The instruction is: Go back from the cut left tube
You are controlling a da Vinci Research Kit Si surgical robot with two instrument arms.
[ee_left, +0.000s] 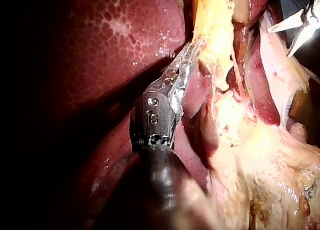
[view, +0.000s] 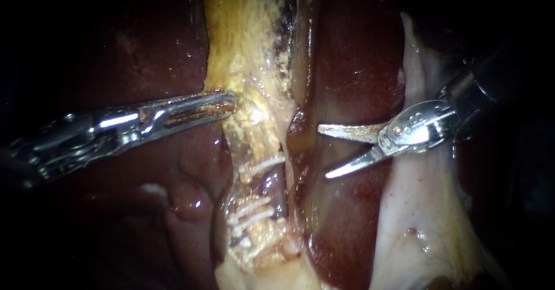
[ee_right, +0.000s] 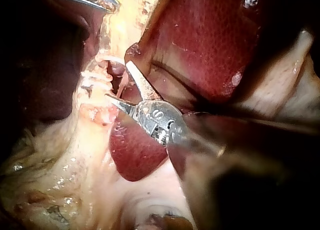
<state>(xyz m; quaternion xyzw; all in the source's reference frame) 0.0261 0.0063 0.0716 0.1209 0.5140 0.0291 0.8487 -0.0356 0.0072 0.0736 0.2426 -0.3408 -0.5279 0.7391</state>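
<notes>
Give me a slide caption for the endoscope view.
Right tool, blades open, sits apart from the clipped tube; left tool meets yellow tissue beside the liver.

Small marks on left instrument (view: 230, 103) and right instrument (view: 323, 152); nothing else

left tool (view: 228, 102): clamped on tissue (view: 248, 64) | right tool (view: 324, 151): gaping wide
</notes>
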